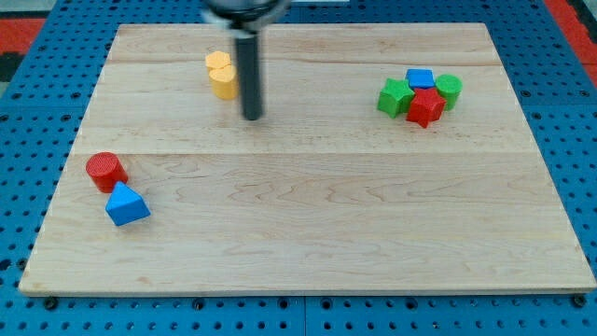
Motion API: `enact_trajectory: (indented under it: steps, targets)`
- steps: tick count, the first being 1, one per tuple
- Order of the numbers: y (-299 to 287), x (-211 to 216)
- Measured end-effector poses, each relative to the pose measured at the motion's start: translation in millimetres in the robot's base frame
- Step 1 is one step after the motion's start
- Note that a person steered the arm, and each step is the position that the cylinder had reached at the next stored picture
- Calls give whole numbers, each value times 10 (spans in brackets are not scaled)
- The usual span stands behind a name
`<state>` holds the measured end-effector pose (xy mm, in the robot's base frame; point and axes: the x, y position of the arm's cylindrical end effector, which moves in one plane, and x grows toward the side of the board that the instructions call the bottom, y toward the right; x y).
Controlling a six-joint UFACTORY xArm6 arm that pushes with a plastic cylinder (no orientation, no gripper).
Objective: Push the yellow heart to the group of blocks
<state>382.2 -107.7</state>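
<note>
My tip point(252, 117) sits just right of yellow heart point(221, 76), wrong side for shoving it right toward the group of blocks point(421, 95); end effector is a bare rod, grips nothing.

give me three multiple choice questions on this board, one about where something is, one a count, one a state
1. Where is my tip relative to the yellow heart?
A. to the view's right of it and a little lower
B. far off at the view's bottom left
C. inside the group of blocks

2. How many blocks make up the group at the view's upper right?
A. two
B. four
C. six

3. What state is the yellow heart in?
A. already joined to the group
B. apart from the group, on the view's upper left
C. stacked on the red cylinder

Answers: 1 A, the rod ends just beside the heart's right edge. 2 B, two green, one blue and one red block show. 3 B, bare board lies between heart and group.
</note>
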Motion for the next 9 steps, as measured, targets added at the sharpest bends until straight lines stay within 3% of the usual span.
enact_trajectory:
  steps: [1, 2, 5, 6, 7, 9]
  targets:
    - [-807, -754]
    - [-740, -1393]
    - [565, -337]
    - [330, -315]
    - [182, -10]
    - [2053, -46]
